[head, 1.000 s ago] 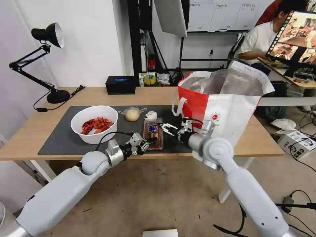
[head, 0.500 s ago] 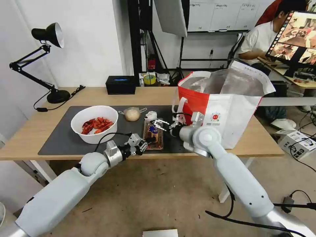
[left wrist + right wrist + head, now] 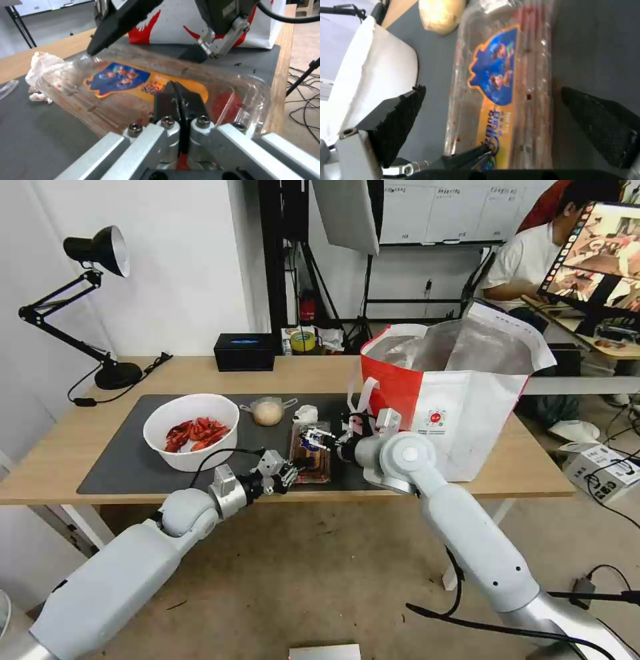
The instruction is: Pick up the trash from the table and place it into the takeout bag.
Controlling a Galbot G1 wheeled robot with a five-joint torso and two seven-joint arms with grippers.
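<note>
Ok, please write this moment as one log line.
left gripper: shut on clear tray near edge | right gripper: open, straddling tray | takeout bag: upright on table

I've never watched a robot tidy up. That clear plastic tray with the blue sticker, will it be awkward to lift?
Probably light: the tray is thin clear plastic holding only scraps. It may flex or crackle, since the left pincer nips just one end. Its glossy lid looks slippery, so the open right pincer straddling it might slide.

Clear hinged tray (image 3: pixel 311 452), blue/orange label, scraps inside: lid pinched at near end by left gripper (image 3: pixel 298 468), straddled by right gripper (image 3: pixel 313 437)'s spread fingers.
</note>
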